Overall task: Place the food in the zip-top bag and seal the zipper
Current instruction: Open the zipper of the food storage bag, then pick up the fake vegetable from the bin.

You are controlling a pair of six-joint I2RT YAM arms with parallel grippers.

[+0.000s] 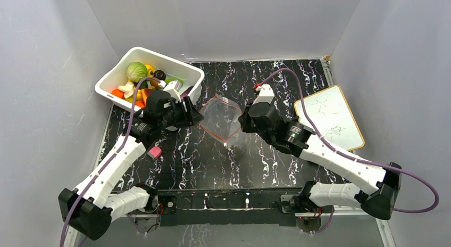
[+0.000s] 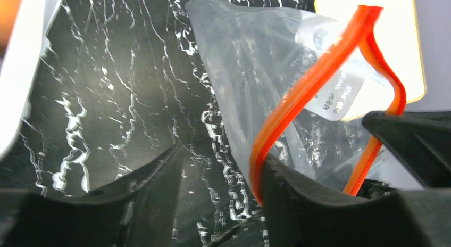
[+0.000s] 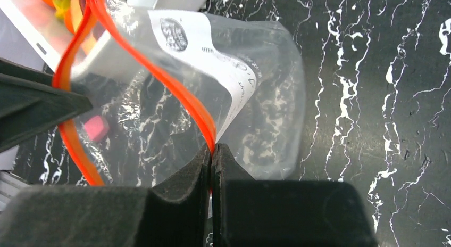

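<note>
Clear plastic zip-top bag [image 1: 219, 118]: held up over the middle of the black marbled table [image 1: 213, 162], between the two wrists. It is crinkly, with a white printed label on one wall.
Zipper [image 2: 311, 92]: a red-orange strip along the bag's mouth. Its two sides bow apart into a loop, so the mouth gapes.
Right fingers [image 3: 175, 204]: pressed together, pinching the zipper at one end of the mouth, with the tips meeting right on the strip.
Left fingers [image 2: 319, 204]: spread, with a plain gap between them. The zipper's other end runs down along the inner face of one finger and seems to lean on it, not squeezed.
Food [image 1: 139, 83]: piled in the white bin [image 1: 169, 59], apart from the bag. Orange, yellow and green pieces show.
Cabbage [image 1: 136, 71]: round and pale green, on top of the pile toward the bin's far-left side.
White bin, place: far-left part of the table, just behind the left wrist.
Whiteboard [image 1: 330, 116]: lies flat at the table's right edge, beside the right arm, with faint scribbles on it.
</note>
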